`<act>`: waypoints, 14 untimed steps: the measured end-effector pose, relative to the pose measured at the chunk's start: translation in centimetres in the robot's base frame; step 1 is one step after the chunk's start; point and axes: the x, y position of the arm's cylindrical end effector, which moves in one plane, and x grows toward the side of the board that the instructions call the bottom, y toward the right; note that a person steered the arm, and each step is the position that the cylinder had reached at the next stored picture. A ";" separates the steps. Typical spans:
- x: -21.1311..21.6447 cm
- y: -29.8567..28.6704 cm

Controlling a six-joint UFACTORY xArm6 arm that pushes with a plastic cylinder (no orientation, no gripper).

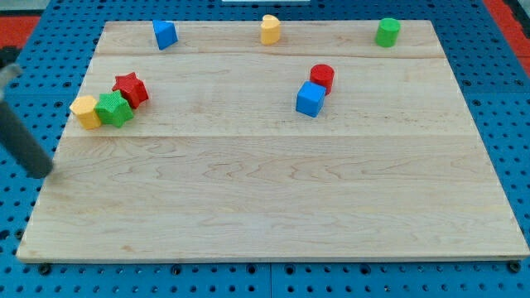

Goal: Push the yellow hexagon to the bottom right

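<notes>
Yellow hexagon (85,111), flat on the board, view's left edge, touching green star (113,108)

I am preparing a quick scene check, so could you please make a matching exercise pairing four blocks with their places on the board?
Blocks:
1. yellow hexagon
2. green cylinder
3. red cylinder
4. red star

Places:
A. touching the blue cube
B. view's top right corner
C. left edge, beside the green star
D. just above the green star

Pairs: 1-C, 2-B, 3-A, 4-D

My tip sits lower left of the hexagon.

On the desk (273,207), a green star (113,108) touches a red star (131,88) at its 1 o'clock. A red cylinder (322,77) touches a blue cube (310,99).
</notes>
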 end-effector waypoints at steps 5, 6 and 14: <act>-13.2 38.9; -13.2 38.3; -15.8 27.2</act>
